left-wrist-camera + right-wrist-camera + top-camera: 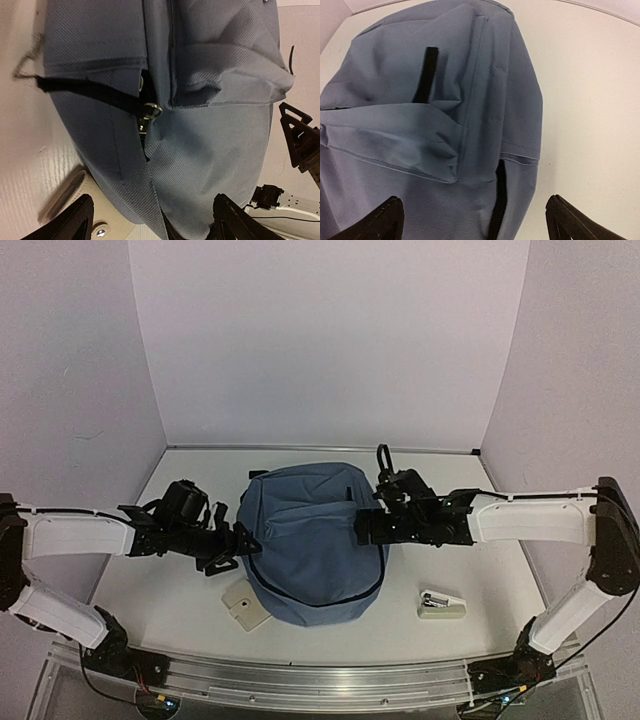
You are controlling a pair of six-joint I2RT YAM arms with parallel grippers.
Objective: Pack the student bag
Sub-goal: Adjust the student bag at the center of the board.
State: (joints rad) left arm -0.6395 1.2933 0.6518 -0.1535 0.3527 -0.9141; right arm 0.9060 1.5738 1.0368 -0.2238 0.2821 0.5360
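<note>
The student bag (312, 540) is a slate-blue backpack lying flat in the middle of the table. My left gripper (238, 543) is at its left edge, open. In the left wrist view the left gripper (152, 224) straddles the bag's (200, 150) rounded side, holding nothing. A metal zip pull (149, 111) and a black strap (90, 91) show just ahead. My right gripper (363, 526) is at the bag's right edge, also open. The right gripper (476, 225) hovers over the bag (420, 130) and a dark zip slit (500, 197), with nothing in it.
A beige flat item (245, 604) lies by the bag's near left corner, partly under it, and it shows as the beige item (102, 225) below my left finger. A white and black stapler-like object (440, 604) lies to the bag's near right. White walls enclose the table.
</note>
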